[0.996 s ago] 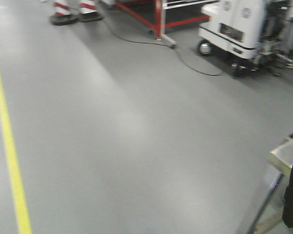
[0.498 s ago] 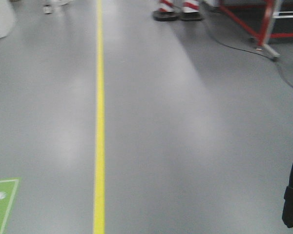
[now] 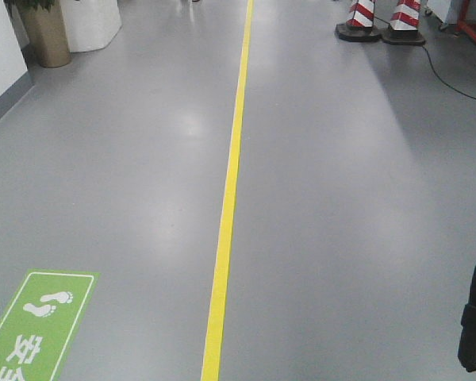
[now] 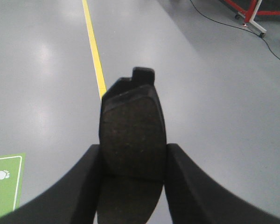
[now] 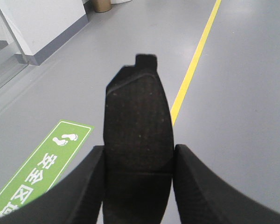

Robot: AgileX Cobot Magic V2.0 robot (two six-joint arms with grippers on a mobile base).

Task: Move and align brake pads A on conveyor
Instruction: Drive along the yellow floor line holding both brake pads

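The left gripper point(image 4: 133, 156) points forward and down over the grey floor point(image 4: 214, 93). Its two fingers press against the side edges of a brake pad point(image 4: 133, 126), which fills the frame centre with its tab end uppermost. A yellow line point(image 4: 94, 51) runs to the upper left. The right gripper point(image 5: 137, 161) is posed alike, pinching a second brake pad point(image 5: 137, 116) at centre frame, with a green footprint sign point(image 5: 42, 168) at lower left.

Fig.: 2 brake pads point(image 4: 130, 116) point(image 5: 137, 107) are showing, 1 per wrist view, w/ 2 claws point(image 4: 133, 154) point(image 5: 139, 154). Front view is showing 2 striped cones point(image 3: 363, 17) point(image 3: 404, 17), 1 yellow line point(image 3: 226, 214), 1 green floor sign point(image 3: 40, 321), 1 planter point(image 3: 46, 33).
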